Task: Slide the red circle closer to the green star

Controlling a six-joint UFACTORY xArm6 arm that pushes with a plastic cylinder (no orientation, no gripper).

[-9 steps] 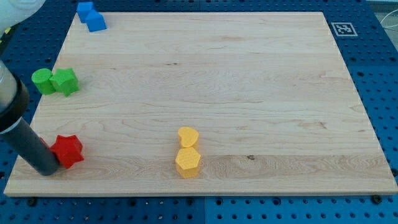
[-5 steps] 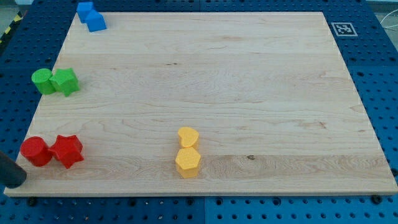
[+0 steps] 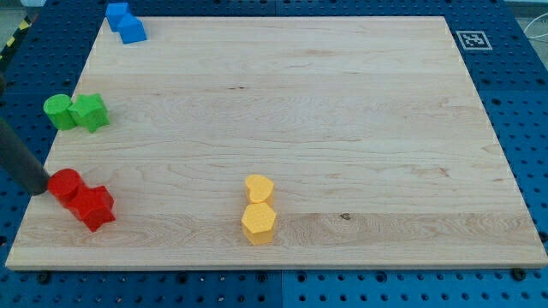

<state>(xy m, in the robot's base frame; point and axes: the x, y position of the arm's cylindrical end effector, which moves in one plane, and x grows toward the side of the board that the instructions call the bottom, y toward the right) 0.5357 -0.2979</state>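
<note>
No readable words, numbers or brand names anywhere in the frame.

Only sign present: a small black-and-white square fiducial marker, printed or stuck on the blue perforated base just outside the wooden counter's upper right corner. Pattern is blocky black shapes on a white field; it carries no legible characters, and its code cannot be made out at this size.

Upper left corner of the frame: a short strip of yellow-and-black diagonal hazard striping, lying beyond the counter's edge. No lettering on it.

Blocks, counter surface and blue perforated base: no other labels or markings visible.
</note>
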